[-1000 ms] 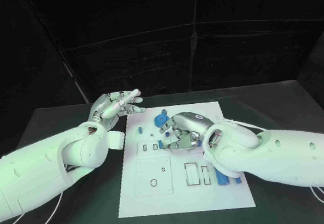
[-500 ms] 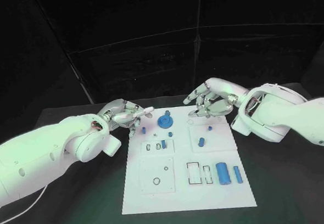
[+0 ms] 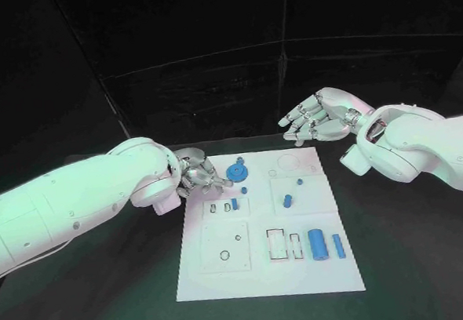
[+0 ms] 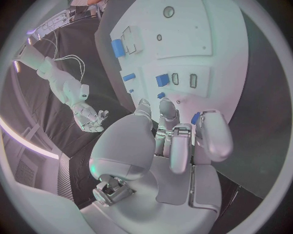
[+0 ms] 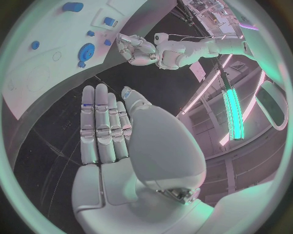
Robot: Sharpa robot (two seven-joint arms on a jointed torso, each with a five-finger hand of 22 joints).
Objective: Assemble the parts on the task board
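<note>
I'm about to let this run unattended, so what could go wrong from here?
1. The left hand is lowered at the task board's far left edge, right beside the round blue part; a careless close could knock that part or nudge the board.
2. The right hand is lifted with straight fingers, holding nothing, beyond the board's far right corner, so it cannot steady the board.

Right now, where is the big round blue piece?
In the head view the round blue piece sits at the far end of the task board, toward its left side, just beside the left hand.
</note>
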